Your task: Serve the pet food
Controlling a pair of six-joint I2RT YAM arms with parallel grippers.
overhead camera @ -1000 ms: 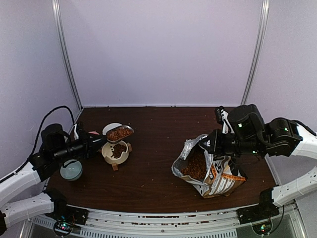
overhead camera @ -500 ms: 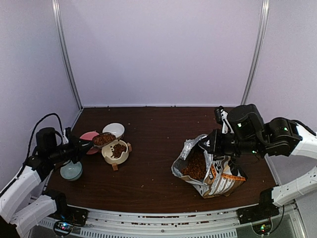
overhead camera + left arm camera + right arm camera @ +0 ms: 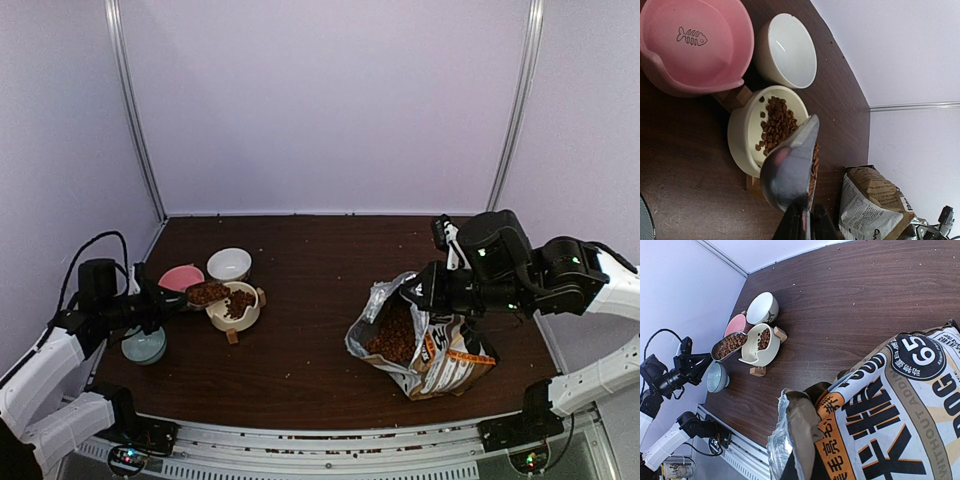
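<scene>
A silver scoop (image 3: 208,293) full of reddish-brown pet food (image 3: 730,344) hangs over the left rim of the cream bowl (image 3: 236,314). My left gripper (image 3: 806,227) is shut on the scoop's handle. More pet food (image 3: 776,125) lies in the cream bowl. The open brown-and-white bag (image 3: 430,345) stands at the right with pet food (image 3: 393,335) showing in its mouth. My right gripper (image 3: 805,470) is shut on the bag's torn top edge and holds the mouth open.
A pink bowl (image 3: 181,277) and a white bowl (image 3: 229,264) stand behind the cream bowl. A blue-grey bowl (image 3: 143,345) sits under my left arm. The cream bowl rests on a small wooden stand (image 3: 233,336). Loose crumbs dot the dark table (image 3: 310,370).
My left arm has drawn back to the left, carrying the full scoop from over the white bowl down to the cream bowl's left rim. The right arm and the bag have not moved.
</scene>
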